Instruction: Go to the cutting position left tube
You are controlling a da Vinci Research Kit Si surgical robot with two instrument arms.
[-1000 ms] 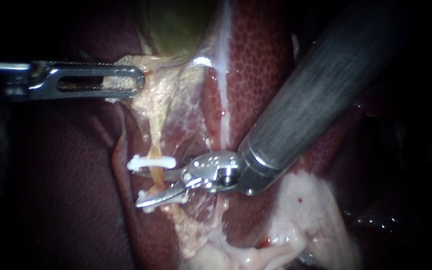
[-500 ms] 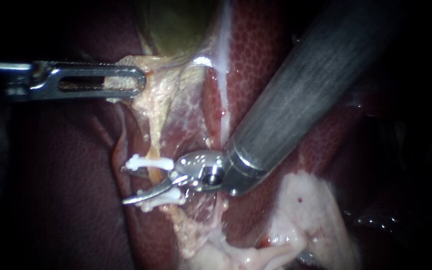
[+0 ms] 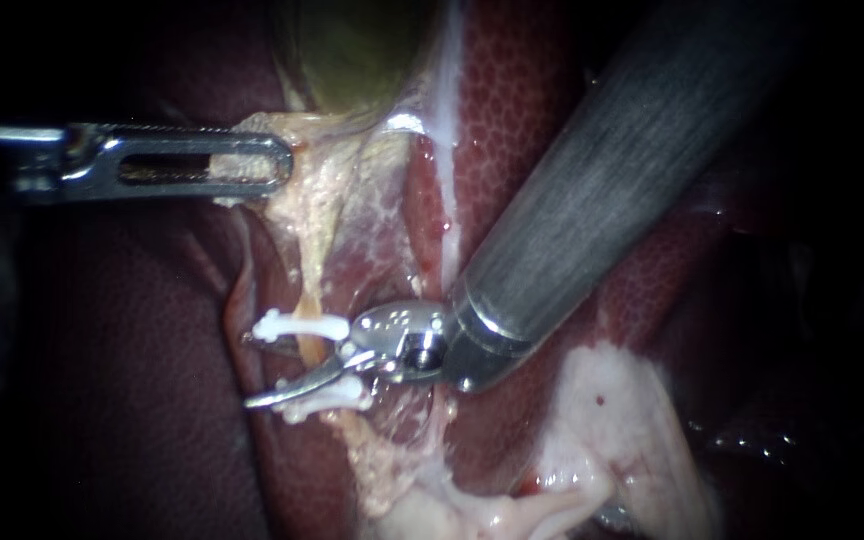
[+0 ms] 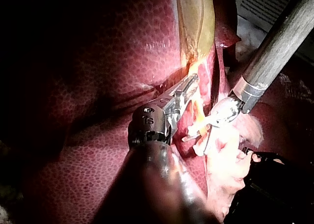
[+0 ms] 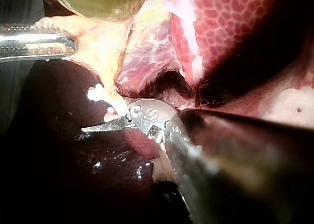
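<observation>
Right instrument (image 3: 252, 370) claw open around tube (image 3: 308, 348) between 2 clips (image 3: 302, 326); left instrument (image 3: 277, 165) seemingly clamps tissue (image 3: 320, 195).

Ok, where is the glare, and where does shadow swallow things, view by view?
Endoscope view: light pools centrally, glare on the right instrument and white clips, edges black. Left wrist view: the left instrument has its shaft shadowed, pale tissue beside it washed out. Right wrist view: own shaft dark, liver beyond well lit.
</observation>
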